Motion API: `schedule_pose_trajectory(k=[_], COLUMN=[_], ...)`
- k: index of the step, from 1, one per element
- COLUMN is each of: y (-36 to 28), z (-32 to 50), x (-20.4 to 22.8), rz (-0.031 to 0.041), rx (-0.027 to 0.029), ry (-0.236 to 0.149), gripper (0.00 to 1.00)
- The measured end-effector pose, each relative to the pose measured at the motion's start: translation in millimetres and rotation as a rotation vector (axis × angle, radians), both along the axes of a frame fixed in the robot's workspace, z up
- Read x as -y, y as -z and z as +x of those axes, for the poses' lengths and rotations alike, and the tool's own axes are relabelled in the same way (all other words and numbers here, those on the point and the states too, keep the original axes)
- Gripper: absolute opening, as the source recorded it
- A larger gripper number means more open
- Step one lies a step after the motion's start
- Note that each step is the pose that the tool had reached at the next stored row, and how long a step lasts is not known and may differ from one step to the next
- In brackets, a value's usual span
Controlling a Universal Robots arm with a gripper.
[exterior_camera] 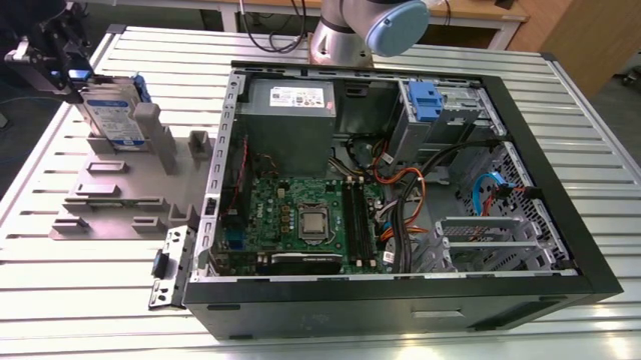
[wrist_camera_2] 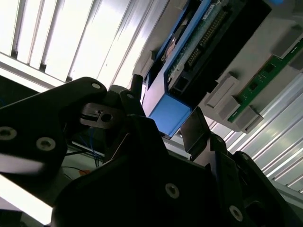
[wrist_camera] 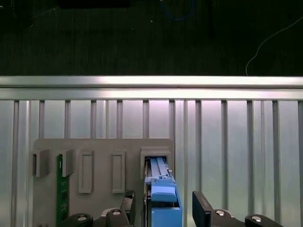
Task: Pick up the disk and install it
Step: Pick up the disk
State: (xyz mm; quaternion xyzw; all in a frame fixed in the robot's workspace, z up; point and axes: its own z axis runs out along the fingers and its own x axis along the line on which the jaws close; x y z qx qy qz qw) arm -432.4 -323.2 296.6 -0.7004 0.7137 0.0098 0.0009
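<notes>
Disk [wrist_camera: 163, 208]: near end cut off by picture edge in first wrist view, far end likewise in second wrist view. Exterior view: disk top hidden behind gripper [exterior_camera: 75, 79]; arm [exterior_camera: 365, 30] cropped at upper edge; jaws' contact with disk unclear.

Silver-grey arm tube [exterior_camera: 335, 41], pale blue joint cap [exterior_camera: 398, 26], black jaws, small silver screws [wrist_camera_2: 172, 190]

Disk [exterior_camera: 108, 112]: silver-grey metal body, paper label, smooth blue plastic rails. Holder [exterior_camera: 110, 202] under it: matt grey plastic. Worktop [exterior_camera: 80, 300]: ribbed aluminium, satin sheen. PC case [exterior_camera: 401, 304]: matt black painted metal outside, bare grey steel inside.
</notes>
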Motion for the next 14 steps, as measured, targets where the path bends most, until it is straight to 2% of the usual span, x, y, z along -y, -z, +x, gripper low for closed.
schedule_pose_trajectory(k=[3, 13, 14], y=[1.0, 4.5, 4.9], z=[0.0, 0.0, 0.0], x=[0.0, 0.8, 0.8], rz=[-0.0001, 0.0001, 0.0001], rx=[-0.0002, 0.0001, 0.0], ry=[0.016, 0.016, 0.016], gripper=[0.59, 0.57, 0.51])
